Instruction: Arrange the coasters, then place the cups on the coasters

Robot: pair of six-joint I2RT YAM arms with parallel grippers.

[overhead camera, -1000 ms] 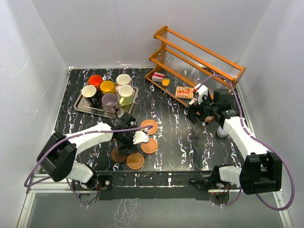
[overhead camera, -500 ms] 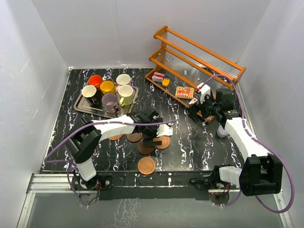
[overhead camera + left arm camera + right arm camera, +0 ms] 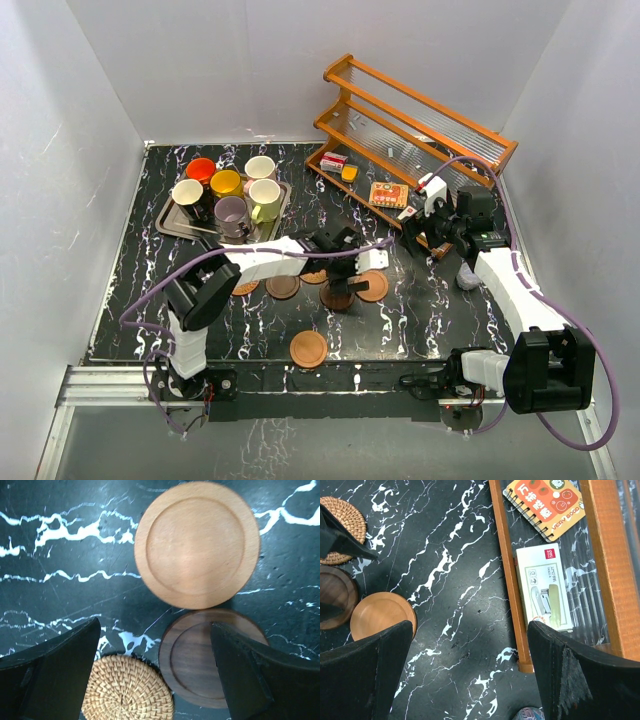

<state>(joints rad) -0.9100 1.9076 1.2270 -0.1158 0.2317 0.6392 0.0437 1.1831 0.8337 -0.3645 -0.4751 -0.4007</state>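
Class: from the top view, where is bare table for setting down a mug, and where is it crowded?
Bare: the patch between the lone orange-brown coaster and the right arm. Crowded: the centre, where coasters cluster under the left tool, and the tray of mugs.

The black, white-veined table carries a silvery tray at its far left and a wooden rack at its far right. Six coasters lie flat on the bare top. The near orange-brown coaster sits alone by the front edge, and a loose row crosses the middle: a partly hidden coaster, a dark brown coaster, a woven coaster, a second dark brown coaster just beside it, and a far orange-brown coaster whose rim meets that dark one.
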